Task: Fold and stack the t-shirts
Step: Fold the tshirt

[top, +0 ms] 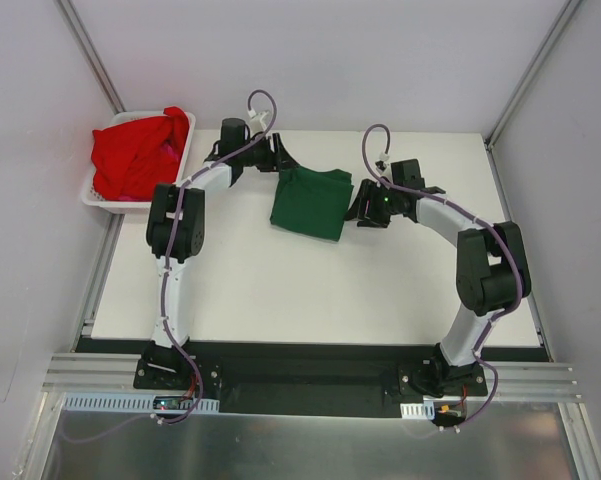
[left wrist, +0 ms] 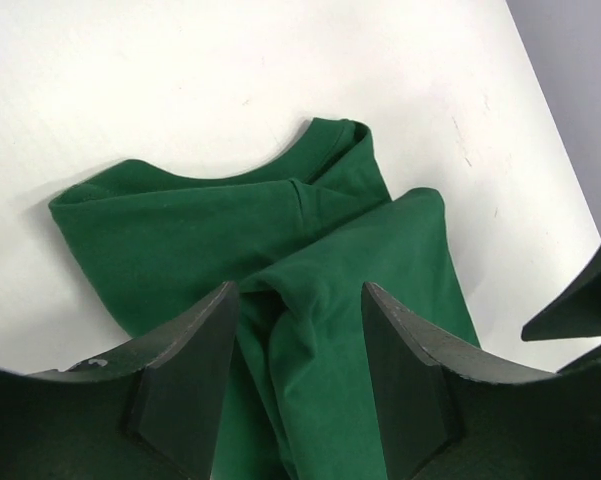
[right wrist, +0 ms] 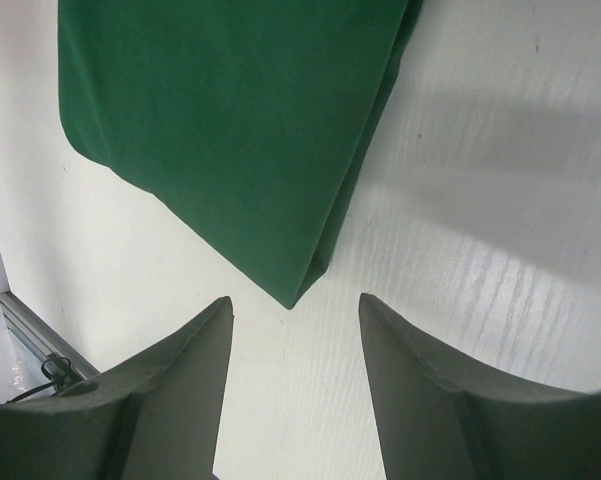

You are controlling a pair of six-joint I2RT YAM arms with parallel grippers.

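Note:
The dark green t-shirt (top: 312,203) lies folded into a small rectangle at the back middle of the white table (top: 310,290). My left gripper (top: 283,163) is at its far left corner. In the left wrist view that gripper (left wrist: 300,290) stands open, straddling a raised fold of the green cloth (left wrist: 230,230) by the collar. My right gripper (top: 359,212) is at the shirt's right edge. It is open (right wrist: 295,300) over bare table, and a folded corner of the green shirt (right wrist: 230,120) ends just ahead of its fingertips. Red t-shirts (top: 135,150) are heaped in the basket.
The white slotted basket (top: 102,199) stands at the table's back left corner, against the wall. Grey walls and metal posts close in the back and sides. A dark tip of the other gripper (left wrist: 585,300) shows at the right edge of the left wrist view.

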